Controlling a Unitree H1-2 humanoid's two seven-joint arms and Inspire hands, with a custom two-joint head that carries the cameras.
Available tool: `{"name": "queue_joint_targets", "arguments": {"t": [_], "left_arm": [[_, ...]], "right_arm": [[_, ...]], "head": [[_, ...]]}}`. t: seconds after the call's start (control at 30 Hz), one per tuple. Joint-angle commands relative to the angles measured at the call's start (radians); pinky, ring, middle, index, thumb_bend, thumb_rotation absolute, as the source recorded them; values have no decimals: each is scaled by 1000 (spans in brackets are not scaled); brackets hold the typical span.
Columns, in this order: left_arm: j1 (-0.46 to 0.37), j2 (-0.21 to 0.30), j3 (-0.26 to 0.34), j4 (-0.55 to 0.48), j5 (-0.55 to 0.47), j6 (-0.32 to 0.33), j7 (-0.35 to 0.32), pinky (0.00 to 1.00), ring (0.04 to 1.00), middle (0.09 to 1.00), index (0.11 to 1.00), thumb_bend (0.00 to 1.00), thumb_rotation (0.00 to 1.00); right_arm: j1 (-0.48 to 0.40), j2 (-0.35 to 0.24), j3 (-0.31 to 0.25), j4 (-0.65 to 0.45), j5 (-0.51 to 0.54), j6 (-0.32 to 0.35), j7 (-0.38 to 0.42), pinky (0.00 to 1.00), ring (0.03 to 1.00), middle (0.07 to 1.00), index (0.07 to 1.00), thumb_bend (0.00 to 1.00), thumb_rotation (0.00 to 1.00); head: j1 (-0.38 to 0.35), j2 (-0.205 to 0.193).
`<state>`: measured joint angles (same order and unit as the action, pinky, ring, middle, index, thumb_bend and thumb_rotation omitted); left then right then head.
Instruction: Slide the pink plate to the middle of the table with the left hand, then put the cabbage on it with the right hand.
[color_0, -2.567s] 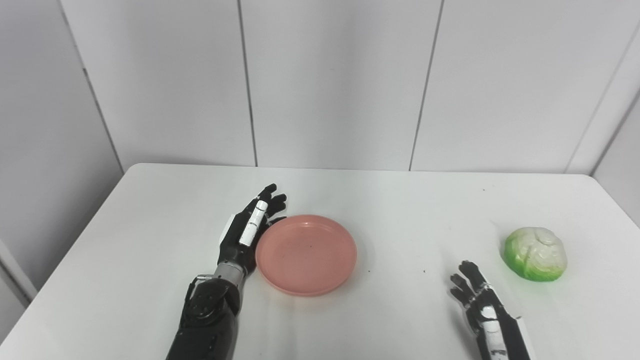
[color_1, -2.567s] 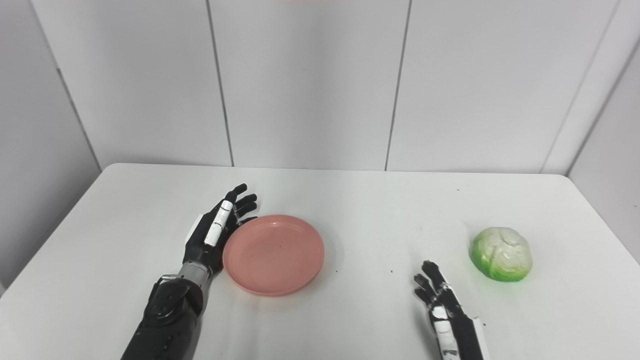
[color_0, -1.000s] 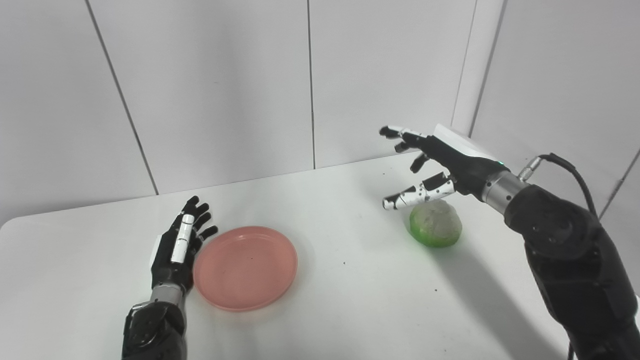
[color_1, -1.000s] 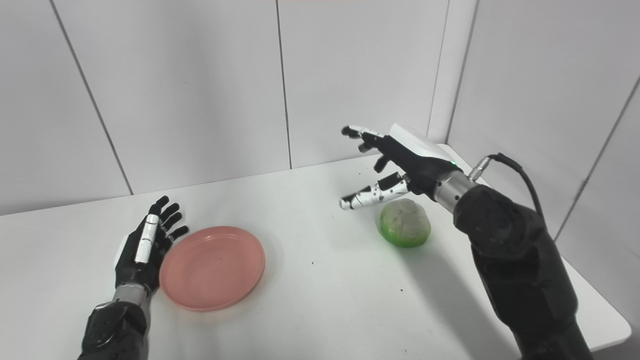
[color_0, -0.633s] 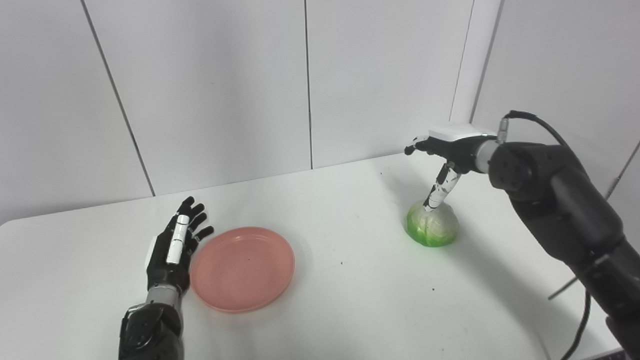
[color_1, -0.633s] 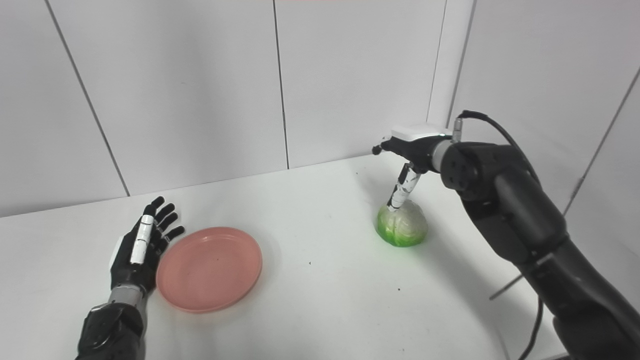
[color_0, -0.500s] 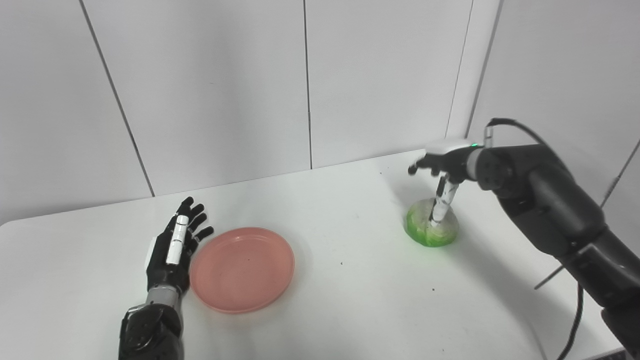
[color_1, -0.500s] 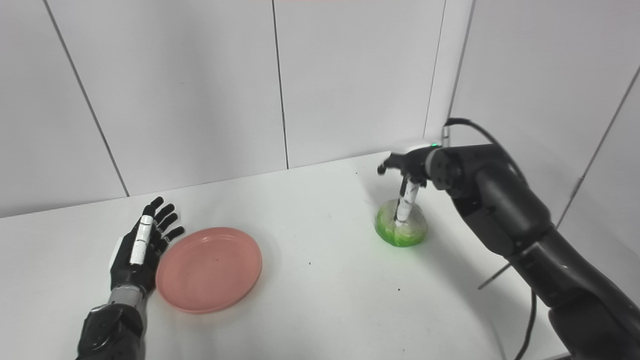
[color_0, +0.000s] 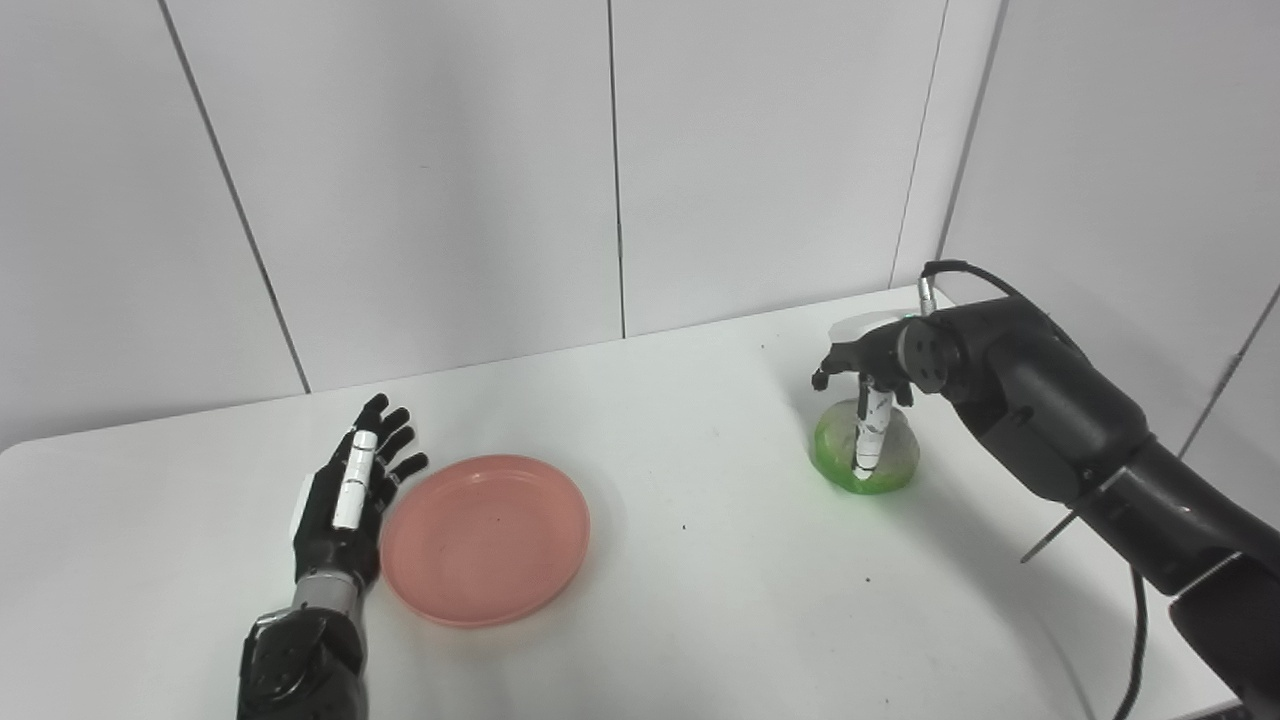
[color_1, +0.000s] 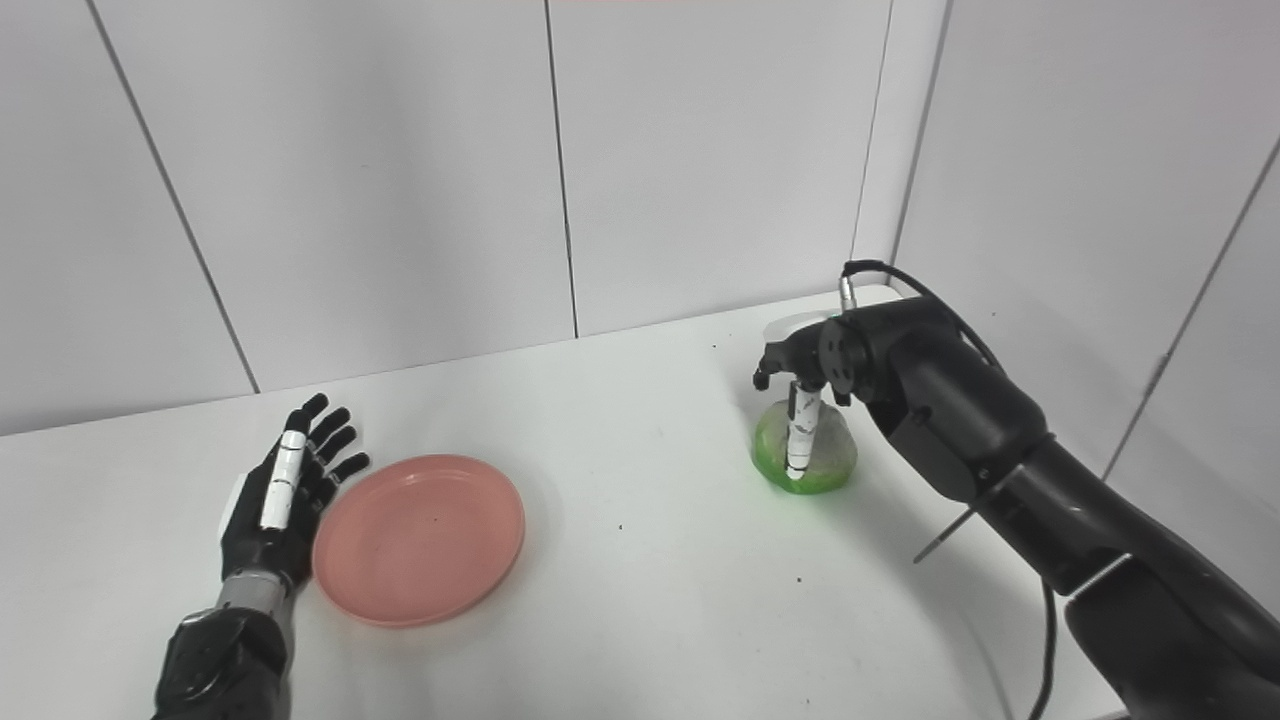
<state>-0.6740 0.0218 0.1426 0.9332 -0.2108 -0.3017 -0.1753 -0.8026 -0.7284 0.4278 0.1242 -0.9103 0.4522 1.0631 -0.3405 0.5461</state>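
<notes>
Plate and cabbage, well apart on our table

Our plate (color_0: 485, 537) is pink, round and shallow with a low raised rim; it lies flat and bare, right side up, on the left half of the white table (color_0: 690, 600). Our cabbage (color_0: 866, 458) is a small rounded head, bright green round its base and paler on top, sitting on the table far off to the right, near the back corner.
</notes>
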Motion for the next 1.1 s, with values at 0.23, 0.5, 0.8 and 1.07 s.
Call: {"name": "queue_joint_targets", "arguments": {"t": [0.23, 0.5, 0.8, 1.07], "left_arm": [[61, 12, 8, 34, -14, 15, -23, 773, 882, 870, 882, 723, 746], [65, 16, 10, 24, -9, 22, -25, 768, 888, 871, 886, 737, 742], [75, 19, 11, 8, -11, 35, -26, 755, 884, 858, 880, 731, 732], [77, 26, 13, 1, -13, 46, -31, 755, 892, 875, 891, 752, 727]], "right_arm": [[-56, -27, 25, -33, -24, -18, 41, 623, 920, 1000, 884, 1000, 220], [-45, -19, 44, -15, -22, -25, 40, 620, 881, 976, 883, 1000, 236], [-24, -12, 67, 3, -39, -43, 7, 580, 843, 947, 878, 1000, 245], [25, 9, -7, 50, 59, -82, -121, 633, 832, 934, 846, 1000, 219]], "head": [[3, 9], [7, 15], [14, 23], [19, 26]]}}
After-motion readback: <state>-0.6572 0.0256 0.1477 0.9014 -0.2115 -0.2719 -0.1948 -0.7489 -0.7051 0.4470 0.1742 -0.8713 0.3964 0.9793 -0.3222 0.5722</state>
